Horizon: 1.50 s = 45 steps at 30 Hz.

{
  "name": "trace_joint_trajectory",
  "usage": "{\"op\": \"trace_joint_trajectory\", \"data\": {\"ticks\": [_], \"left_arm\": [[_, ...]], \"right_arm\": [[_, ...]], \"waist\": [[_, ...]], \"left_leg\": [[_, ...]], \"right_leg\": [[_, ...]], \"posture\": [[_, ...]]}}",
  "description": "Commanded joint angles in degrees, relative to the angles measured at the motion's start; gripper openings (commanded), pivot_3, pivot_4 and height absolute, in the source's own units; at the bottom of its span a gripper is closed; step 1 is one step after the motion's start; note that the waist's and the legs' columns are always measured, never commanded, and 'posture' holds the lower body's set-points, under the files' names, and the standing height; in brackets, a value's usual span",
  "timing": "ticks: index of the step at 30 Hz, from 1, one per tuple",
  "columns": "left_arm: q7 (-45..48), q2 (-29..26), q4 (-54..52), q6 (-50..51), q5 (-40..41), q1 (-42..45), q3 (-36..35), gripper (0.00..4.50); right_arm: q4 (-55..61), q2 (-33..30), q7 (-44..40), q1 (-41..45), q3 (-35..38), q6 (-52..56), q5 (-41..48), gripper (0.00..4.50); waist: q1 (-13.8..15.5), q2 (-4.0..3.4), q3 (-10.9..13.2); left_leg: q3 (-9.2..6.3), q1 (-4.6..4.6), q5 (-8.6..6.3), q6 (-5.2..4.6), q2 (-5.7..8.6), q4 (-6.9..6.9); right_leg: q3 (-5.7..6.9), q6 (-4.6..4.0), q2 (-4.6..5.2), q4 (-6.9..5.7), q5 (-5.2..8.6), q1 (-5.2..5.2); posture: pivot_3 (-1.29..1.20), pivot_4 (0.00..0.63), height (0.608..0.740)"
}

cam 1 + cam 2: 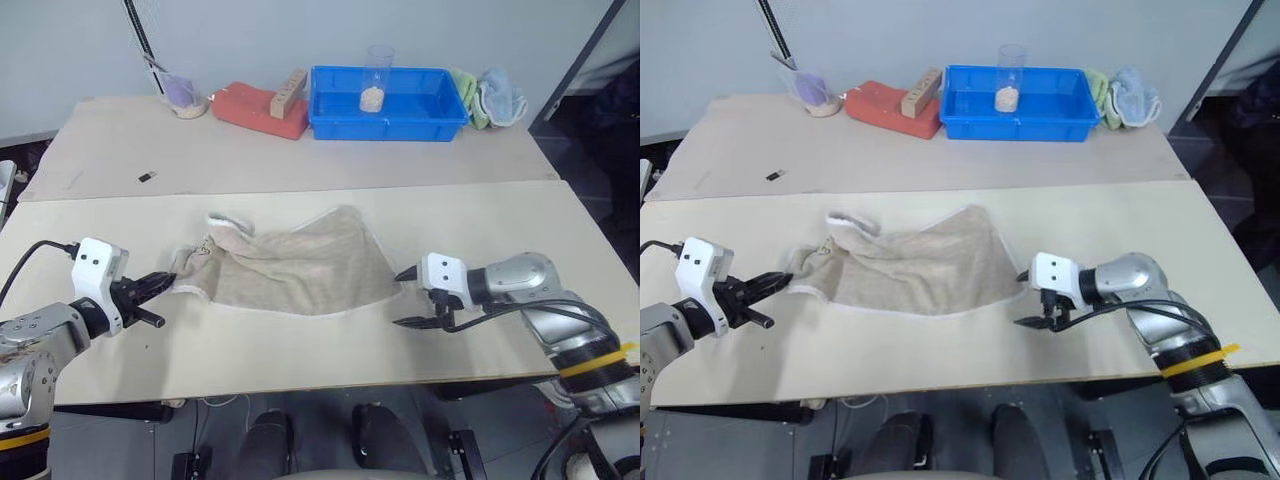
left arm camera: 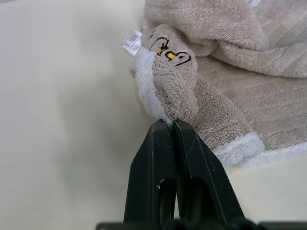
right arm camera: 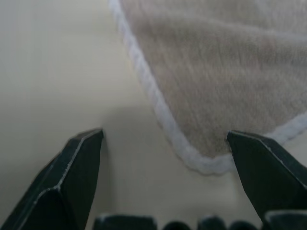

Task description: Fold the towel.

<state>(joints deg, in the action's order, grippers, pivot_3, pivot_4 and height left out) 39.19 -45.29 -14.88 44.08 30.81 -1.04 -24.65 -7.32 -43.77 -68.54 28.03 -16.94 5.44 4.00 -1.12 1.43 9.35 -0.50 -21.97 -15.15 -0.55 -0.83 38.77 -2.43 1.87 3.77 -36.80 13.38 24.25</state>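
Observation:
The beige towel (image 1: 290,265) with white edging lies crumpled on the near table, its left end bunched up. My left gripper (image 1: 167,282) is shut on that bunched left corner (image 2: 168,91), which carries a small dark embroidered mark. My right gripper (image 1: 404,297) stands open at the towel's right corner, just off the white edge (image 3: 192,155); nothing sits between its fingers (image 3: 79,158).
On the far table stand a blue bin (image 1: 388,102) with a clear cup, a red block (image 1: 258,108), a wooden block, a small cup with purple contents (image 1: 183,96), and green and light-blue cloths (image 1: 490,98). A small dark object (image 1: 147,177) lies on that table.

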Motion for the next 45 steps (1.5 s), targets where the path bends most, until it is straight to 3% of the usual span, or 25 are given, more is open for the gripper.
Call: {"op": "trace_joint_trajectory", "data": {"ticks": [1,12,16,20,26,31,37,41,45], "left_arm": [[0.8,-0.6,-2.3,-0.6,0.6,-1.6,-1.7,0.00],[6.4,-4.2,0.2,-4.2,-1.0,-3.1,-0.7,0.00],[10.8,-6.1,0.9,-3.7,0.4,-3.1,-0.9,0.00],[14.7,-10.0,1.7,2.0,4.8,0.0,-1.7,0.00],[12.7,-12.0,9.2,6.9,6.6,12.4,-0.2,0.00],[5.0,-4.8,26.9,6.0,0.5,41.3,10.5,0.00],[-1.5,1.8,57.7,-8.9,-10.3,71.1,15.0,0.00],[-0.9,1.5,67.5,-15.5,-13.8,80.5,15.4,0.00],[3.6,-1.1,65.6,-13.4,-14.1,78.6,15.2,0.00]], "right_arm": [[-3.9,1.0,0.4,1.3,0.5,-1.0,-1.2,3.72],[-7.5,2.2,0.0,2.5,1.7,0.7,-0.7,0.03],[-4.4,0.9,-0.8,2.0,4.4,3.3,2.0,0.03],[6.1,-5.5,-5.9,0.0,11.7,14.0,11.6,0.03],[8.9,-11.2,-5.0,4.1,19.0,23.8,17.8,0.03],[-7.3,-6.0,2.5,22.4,18.2,17.3,12.1,0.03],[-36.5,-1.9,6.7,45.1,15.5,-3.1,2.5,0.03],[-48.5,-2.0,8.9,55.0,16.2,-12.1,-0.3,0.03],[-46.9,-3.3,2.0,53.3,18.9,-12.4,3.0,0.03]], "waist": [[0.0,0.00,0.0],[0.5,0.02,0.0],[0.5,0.01,0.0],[0.8,-0.06,0.1],[0.4,-0.07,0.1],[0.5,-0.01,0.2],[0.1,0.02,0.2],[-0.7,0.02,0.2],[-1.6,0.02,0.2]], "left_leg": [[-0.02,0.01,0.00,0.00,-0.02,0.00],[-0.04,0.12,0.00,0.00,0.00,0.01],[-0.05,-0.01,0.00,0.00,0.00,0.01],[-0.09,-0.13,0.00,0.00,0.01,0.01],[-0.07,0.00,0.00,0.00,0.00,0.04],[0.34,-0.09,0.05,0.06,-0.01,0.15],[0.34,-0.45,0.20,0.27,0.02,0.04],[0.59,-1.28,0.36,0.57,0.11,-0.01],[0.83,-1.67,0.38,0.61,0.20,-0.11]], "right_leg": [[-0.01,0.00,-0.01,-0.01,0.00,0.00],[-0.02,-0.01,0.02,-0.01,0.00,-0.13],[0.00,0.00,0.01,0.00,0.00,-0.03],[0.03,0.00,0.06,0.01,0.01,0.04],[0.03,0.01,-0.10,0.03,0.01,-0.06],[0.02,-0.06,-0.31,-0.18,-0.02,0.05],[0.05,0.00,-0.32,-0.09,-0.17,0.30],[0.02,0.11,-0.12,-0.02,-0.24,1.27],[0.13,0.14,0.13,-0.31,-0.24,1.96]], "posture": [[0.00,0.150,0.740],[0.00,0.150,0.740],[0.00,0.150,0.740],[0.00,0.150,0.740],[0.00,0.150,0.740],[0.00,0.150,0.740],[0.00,0.150,0.740],[0.00,0.150,0.740],[0.00,0.150,0.740]]}}
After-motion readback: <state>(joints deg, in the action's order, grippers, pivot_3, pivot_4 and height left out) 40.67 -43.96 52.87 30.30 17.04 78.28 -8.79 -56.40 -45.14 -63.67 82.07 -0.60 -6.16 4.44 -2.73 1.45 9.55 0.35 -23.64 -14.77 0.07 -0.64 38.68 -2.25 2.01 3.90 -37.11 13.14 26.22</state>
